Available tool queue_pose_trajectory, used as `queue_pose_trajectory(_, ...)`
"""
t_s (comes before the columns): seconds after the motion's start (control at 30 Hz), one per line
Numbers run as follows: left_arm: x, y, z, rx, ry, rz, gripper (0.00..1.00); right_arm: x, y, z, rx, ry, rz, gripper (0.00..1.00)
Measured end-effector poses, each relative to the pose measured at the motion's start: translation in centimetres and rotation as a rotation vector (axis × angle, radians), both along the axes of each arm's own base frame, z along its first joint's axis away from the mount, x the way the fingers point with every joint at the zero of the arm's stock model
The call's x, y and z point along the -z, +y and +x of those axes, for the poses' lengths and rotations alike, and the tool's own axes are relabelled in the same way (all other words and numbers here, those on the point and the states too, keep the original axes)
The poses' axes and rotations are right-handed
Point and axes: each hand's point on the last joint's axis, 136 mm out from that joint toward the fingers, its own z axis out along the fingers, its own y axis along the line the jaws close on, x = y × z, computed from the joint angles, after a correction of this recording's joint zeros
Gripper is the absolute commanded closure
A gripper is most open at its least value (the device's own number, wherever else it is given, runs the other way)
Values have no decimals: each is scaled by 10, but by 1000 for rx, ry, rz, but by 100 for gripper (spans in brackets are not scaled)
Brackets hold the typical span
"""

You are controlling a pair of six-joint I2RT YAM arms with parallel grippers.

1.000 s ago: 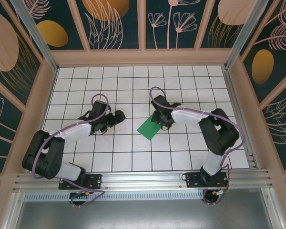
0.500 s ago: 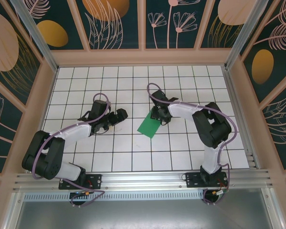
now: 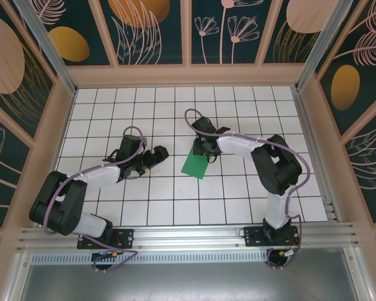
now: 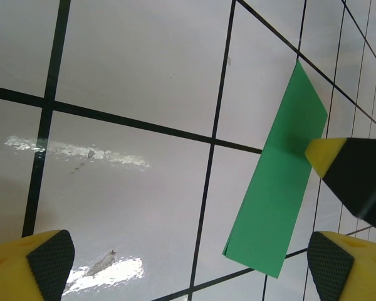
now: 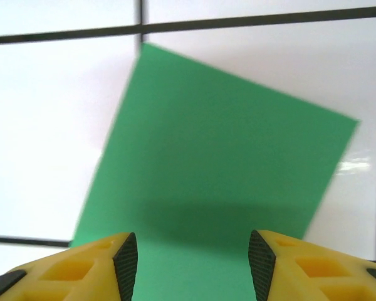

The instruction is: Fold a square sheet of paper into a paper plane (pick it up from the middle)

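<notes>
Right gripper [image 5: 193, 263] hangs above the folded sheet of paper [image 5: 219, 150].

Thin plain green folded sheet of paper [image 5: 219, 157] lies flat on white tiled table with black grid lines [image 5: 44, 125], skewed to the grid. Right gripper [image 5: 193, 260]: yellow fingers [image 5: 81, 273] apart, over the sheet's far part, shadow between.

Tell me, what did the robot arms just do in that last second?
The right gripper slid away and leftward, jaws open, to the far edge of the green paper. Nothing was grabbed. The paper and the open left gripper barely moved.
</notes>
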Motion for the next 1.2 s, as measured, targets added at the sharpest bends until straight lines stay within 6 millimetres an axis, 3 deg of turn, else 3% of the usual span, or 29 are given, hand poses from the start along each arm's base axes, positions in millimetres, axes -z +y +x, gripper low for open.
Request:
queue_pose_trajectory(0.2, 1, 0, 0, -8, 13, -8, 4, 10, 37, -12, -123, 27, 8, 47)
queue_pose_trajectory(0.27, 1, 0, 0, -10, 14, -9, 5, 17, 40, -17, -157, 38, -9, 47)
queue_pose_trajectory(0.53, 3, -1, 0, -10, 15, -16, 7, 15, 53, -32, -317, 58, 69, 48)
queue_pose_trajectory(0.7, 7, -3, -9, -3, 28, -46, 15, 11, 60, -44, -377, 82, 125, 50)
queue_pose_trajectory(0.83, 7, -7, -17, 15, 41, -81, 27, 2, 51, -41, -305, 80, 149, 50)
queue_pose_trajectory(1.0, -5, -23, -24, 67, 19, -122, 33, -19, 27, -26, -140, 46, 178, 51)
queue_pose_trajectory(1.2, -7, -50, -45, 156, 26, -136, 37, -13, 5, -12, -14, 67, 197, 53)
